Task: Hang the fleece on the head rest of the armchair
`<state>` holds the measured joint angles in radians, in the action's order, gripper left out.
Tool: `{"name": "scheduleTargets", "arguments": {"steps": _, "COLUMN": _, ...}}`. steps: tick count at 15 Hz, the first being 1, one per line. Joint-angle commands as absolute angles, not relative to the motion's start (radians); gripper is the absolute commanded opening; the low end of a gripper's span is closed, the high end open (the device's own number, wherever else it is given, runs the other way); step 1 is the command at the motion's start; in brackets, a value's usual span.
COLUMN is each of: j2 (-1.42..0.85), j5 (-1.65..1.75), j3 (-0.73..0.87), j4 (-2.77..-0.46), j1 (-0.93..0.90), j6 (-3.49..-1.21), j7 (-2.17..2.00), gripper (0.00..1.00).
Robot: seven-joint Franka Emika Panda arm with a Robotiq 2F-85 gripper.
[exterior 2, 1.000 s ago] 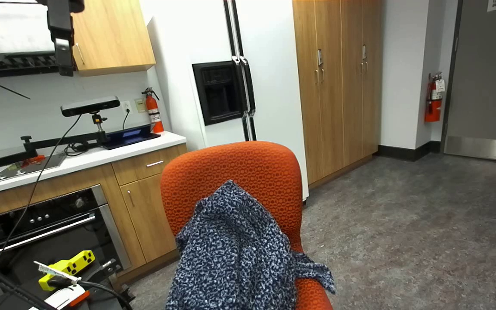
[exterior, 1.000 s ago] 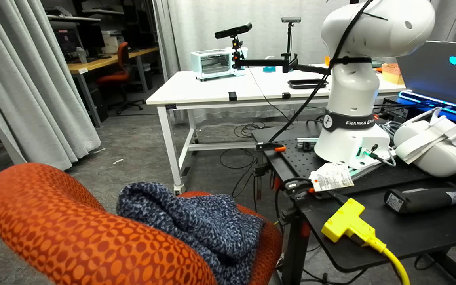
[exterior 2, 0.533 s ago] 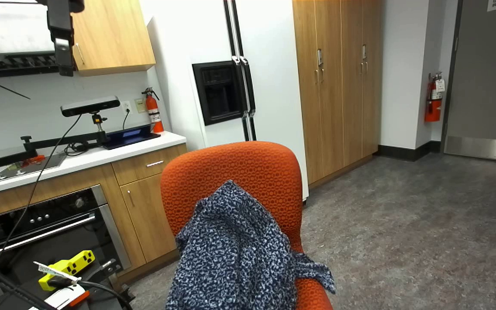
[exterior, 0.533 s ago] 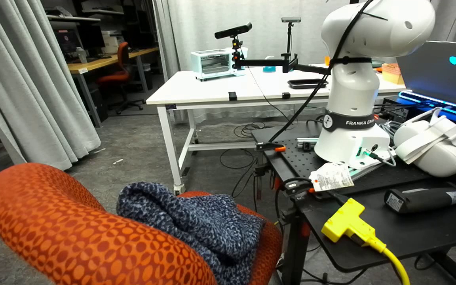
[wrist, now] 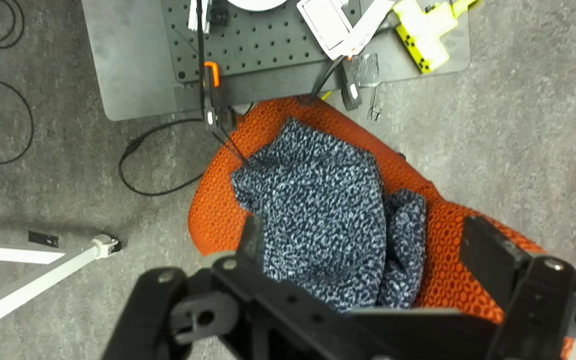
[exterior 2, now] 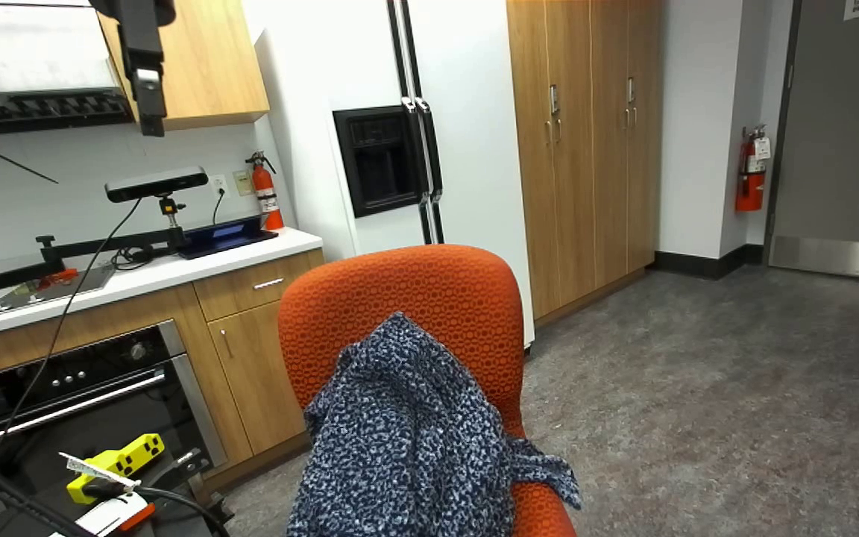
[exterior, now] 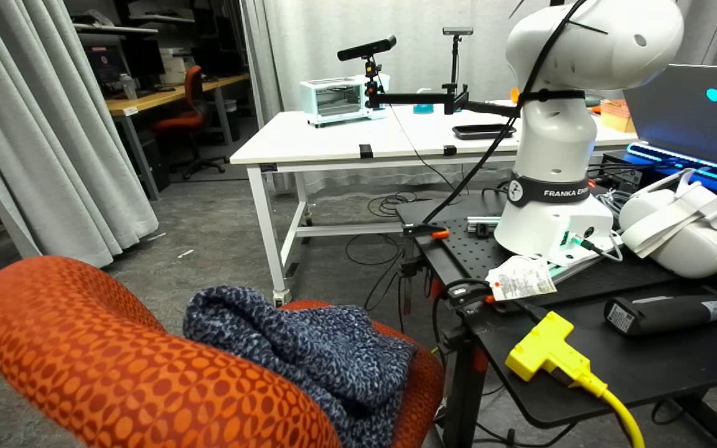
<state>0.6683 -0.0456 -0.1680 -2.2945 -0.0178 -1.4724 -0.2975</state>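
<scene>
Below the gripper point(wrist: 363, 237), crumpled fleece point(wrist: 323, 205), apart

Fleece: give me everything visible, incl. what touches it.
The fleece is speckled dark blue and pale grey, knit-looking. It lies rumpled and folded on the orange chair's seat, peaking in front of the backrest, a narrow flap to one side. Whether it touches the backrest is unclear. The open gripper hangs above, not touching it.
</scene>
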Motion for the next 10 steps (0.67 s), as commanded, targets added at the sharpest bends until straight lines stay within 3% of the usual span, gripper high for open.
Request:
{"name": "scheduleTargets", "arguments": {"steps": 1, "j2": 0.615, "j5": 0.004, "j3": -0.165, "j4": -2.31, "j1": 0.006, "j6": -1.625, "j7": -0.31, "gripper": 1.0}}
{"name": "scheduleTargets", "arguments": {"steps": 10, "j2": 0.351, "j5": 0.023, "j3": -0.171, "j4": -2.328, "j1": 0.003, "j6": -2.017, "j7": -0.39, "gripper": 1.0}}
